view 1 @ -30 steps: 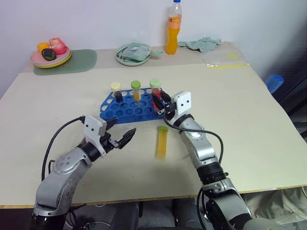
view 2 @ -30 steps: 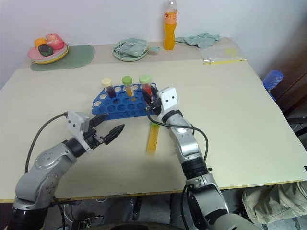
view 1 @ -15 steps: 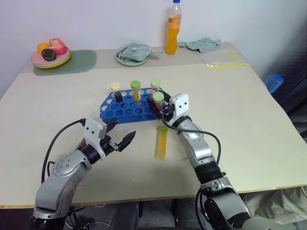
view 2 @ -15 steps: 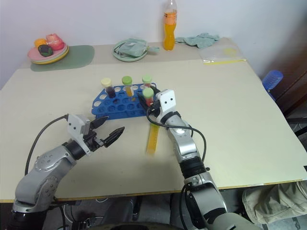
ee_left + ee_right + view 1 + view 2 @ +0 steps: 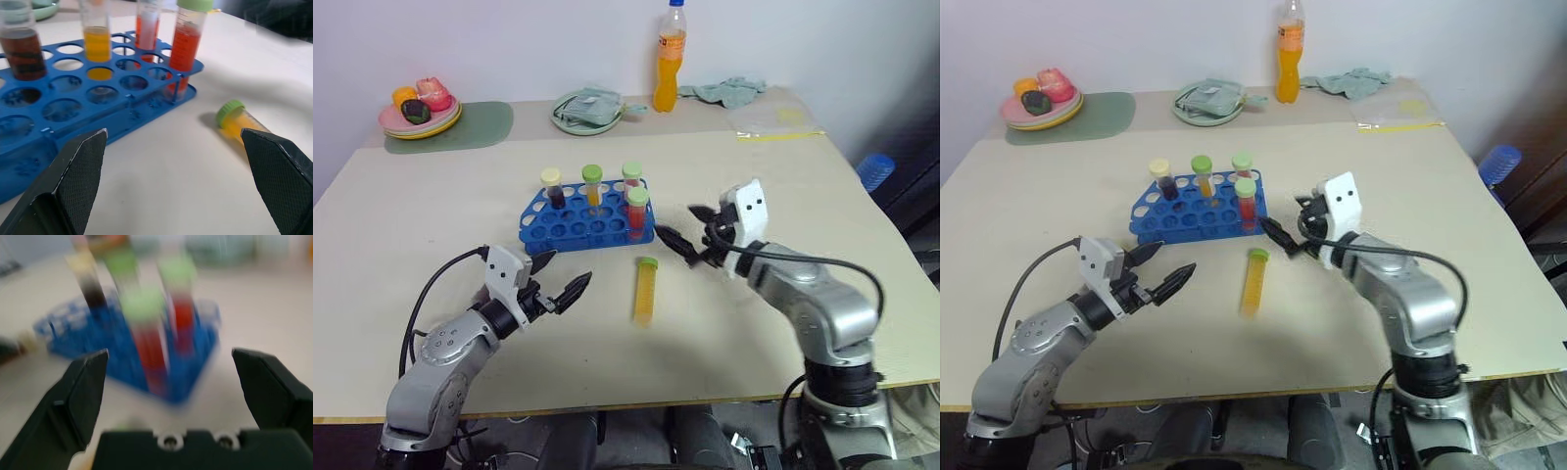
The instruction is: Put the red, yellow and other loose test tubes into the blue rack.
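The blue rack [image 5: 578, 230] stands mid-table with several capped tubes upright in it: a dark one [image 5: 552, 188], a yellow one [image 5: 593, 186] and two red ones, the nearer [image 5: 637, 210] at the rack's front right corner. A loose yellow tube with a green cap [image 5: 645, 292] lies flat on the table in front of the rack, also in the left wrist view [image 5: 238, 119]. My right gripper [image 5: 684, 231] hangs open, empty, just right of the rack. My left gripper [image 5: 563, 274] is open and empty, low over the table left of the loose tube.
Along the back edge stand an orange drink bottle [image 5: 669, 59], a pale green dish [image 5: 588, 108], a plate of fruit [image 5: 419, 110] on a green mat, a crumpled cloth [image 5: 726, 91] and a clear plastic bag [image 5: 773, 119].
My right gripper set a red tube into the rack's front right corner, opened, and drew back to the right. The left arm has stayed put.
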You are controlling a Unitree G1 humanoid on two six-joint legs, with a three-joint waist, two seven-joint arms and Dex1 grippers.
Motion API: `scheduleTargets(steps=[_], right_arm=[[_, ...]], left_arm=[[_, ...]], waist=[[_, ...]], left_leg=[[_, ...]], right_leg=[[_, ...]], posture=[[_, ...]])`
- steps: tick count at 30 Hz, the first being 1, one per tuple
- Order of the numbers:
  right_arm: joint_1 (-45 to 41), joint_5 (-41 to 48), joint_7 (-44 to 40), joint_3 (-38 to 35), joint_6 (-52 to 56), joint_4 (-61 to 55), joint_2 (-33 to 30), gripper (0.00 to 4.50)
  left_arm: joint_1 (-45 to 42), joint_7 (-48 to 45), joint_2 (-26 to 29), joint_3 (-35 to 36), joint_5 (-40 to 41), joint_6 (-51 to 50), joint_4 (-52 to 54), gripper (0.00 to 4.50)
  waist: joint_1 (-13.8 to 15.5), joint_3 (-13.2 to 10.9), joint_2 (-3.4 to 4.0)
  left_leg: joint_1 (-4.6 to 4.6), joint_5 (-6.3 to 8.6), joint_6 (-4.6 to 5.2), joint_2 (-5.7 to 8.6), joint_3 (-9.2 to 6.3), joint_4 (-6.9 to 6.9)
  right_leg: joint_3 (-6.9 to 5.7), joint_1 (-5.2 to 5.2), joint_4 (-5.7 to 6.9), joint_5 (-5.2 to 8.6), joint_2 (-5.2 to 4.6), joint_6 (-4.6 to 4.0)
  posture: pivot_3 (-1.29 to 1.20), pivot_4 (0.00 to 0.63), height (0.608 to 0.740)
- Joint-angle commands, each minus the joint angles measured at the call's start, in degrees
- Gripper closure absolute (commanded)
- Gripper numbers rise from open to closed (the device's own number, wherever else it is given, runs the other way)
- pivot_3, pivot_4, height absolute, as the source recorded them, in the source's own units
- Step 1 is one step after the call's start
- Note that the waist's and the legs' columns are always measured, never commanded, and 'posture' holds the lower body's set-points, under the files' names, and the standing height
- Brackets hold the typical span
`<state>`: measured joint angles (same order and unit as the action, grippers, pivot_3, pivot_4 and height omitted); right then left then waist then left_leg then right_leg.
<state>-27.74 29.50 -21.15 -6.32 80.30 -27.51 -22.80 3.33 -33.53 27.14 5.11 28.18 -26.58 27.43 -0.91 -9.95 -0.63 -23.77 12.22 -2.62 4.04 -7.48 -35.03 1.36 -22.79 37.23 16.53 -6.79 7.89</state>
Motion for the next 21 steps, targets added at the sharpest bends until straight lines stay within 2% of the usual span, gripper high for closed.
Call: scheduleTargets(steps=[1, 5, 7, 8, 9, 10, 11, 14, 21], right_arm=[[-5.5, 13.3, 6.0, -3.9, 12.2, 0.7, 0.2, 0.06], [-10.0, 36.6, 26.2, -4.2, 12.2, 13.4, 0.2, 0.06], [-12.3, 49.9, 39.3, -3.3, 12.2, 22.1, 0.9, 0.06], [-12.1, 64.6, 50.2, 2.4, 5.6, 24.4, -2.9, 0.06], [-11.8, 74.7, 58.0, 6.5, 0.8, 25.7, -5.3, 0.06], [-11.7, 80.7, 64.5, 9.7, -2.9, 26.3, -6.2, 0.06], [-11.3, 83.5, 69.9, 11.6, -5.5, 26.8, -5.9, 0.06], [-10.0, 83.5, 80.5, 12.4, -9.3, 26.7, -0.5, 0.06], [-10.2, 83.5, 92.0, 10.8, -10.5, 27.6, 8.2, 0.06]], left_arm=[[-0.6, -4.3, 2.3, -1.4, -0.9, 2.3, -1.1, 0.0], [-0.2, -7.7, 4.3, -3.0, -2.1, 4.1, -2.5, 0.0], [0.2, -8.4, 4.3, -2.9, -2.2, 4.8, -3.1, 0.0], [0.5, -8.8, 4.4, -2.8, -2.2, 5.2, -3.4, 0.0], [0.7, -9.1, 4.4, -2.8, -2.2, 5.4, -3.5, 0.0], [1.2, -9.8, 4.7, -2.7, -2.2, 5.8, -3.6, 0.0], [1.8, -10.4, 4.9, -2.7, -2.3, 6.3, -3.6, 0.0], [4.0, -12.0, 5.6, -2.6, -2.5, 7.8, -3.1, 0.0], [5.1, -11.3, 5.0, -3.1, -2.8, 8.8, -2.6, 0.0]], waist=[[0.0, 0.0, 0.01], [-0.1, 0.0, 0.01], [0.0, 0.0, 0.01], [0.1, 0.0, 0.02], [0.1, 0.0, 0.03], [0.0, -0.1, 0.04], [-0.2, -0.1, 0.03], [-0.8, -0.1, 0.04], [-1.5, 0.0, 0.08]], left_leg=[[0.0, 0.01, 0.01, 0.0, 0.01, 0.0], [0.0, 0.02, 0.03, -0.01, 0.06, 0.02], [-0.01, 0.02, 0.04, -0.02, 0.04, 0.02], [-0.02, 0.02, 0.05, -0.03, 0.05, 0.01], [-0.06, 0.02, 0.05, -0.03, 0.03, 0.0], [-0.1, 0.02, 0.06, -0.09, 0.02, 0.0], [-0.15, 0.02, 0.08, -0.09, 0.06, -0.01], [-0.15, 0.03, 0.12, -0.09, 0.11, -0.02], [-0.11, 0.03, 0.12, -0.08, 0.04, -0.01]], right_leg=[[0.0, 0.0, 0.0, 0.01, 0.0, -0.01], [0.0, 0.03, -0.05, 0.01, -0.04, -0.01], [0.0, 0.04, -0.06, 0.01, -0.05, -0.01], [0.01, 0.04, -0.06, 0.0, -0.09, -0.01], [0.0, 0.03, -0.07, 0.0, -0.1, -0.01], [-0.01, 0.02, -0.09, 0.0, -0.14, 0.0], [-0.03, 0.0, -0.1, 0.0, -0.17, 0.0], [-0.01, -0.02, -0.11, 0.01, -0.08, 0.01], [-0.02, -0.02, -0.05, 0.0, 0.0, 0.02]], posture=[[0.0, 0.15, 0.74], [0.0, 0.15, 0.74], [0.0, 0.15, 0.74], [0.0, 0.15, 0.74], [0.0, 0.15, 0.74], [0.0, 0.15, 0.74], [0.0, 0.15, 0.74], [0.0, 0.15, 0.74], [0.0, 0.15, 0.74]])
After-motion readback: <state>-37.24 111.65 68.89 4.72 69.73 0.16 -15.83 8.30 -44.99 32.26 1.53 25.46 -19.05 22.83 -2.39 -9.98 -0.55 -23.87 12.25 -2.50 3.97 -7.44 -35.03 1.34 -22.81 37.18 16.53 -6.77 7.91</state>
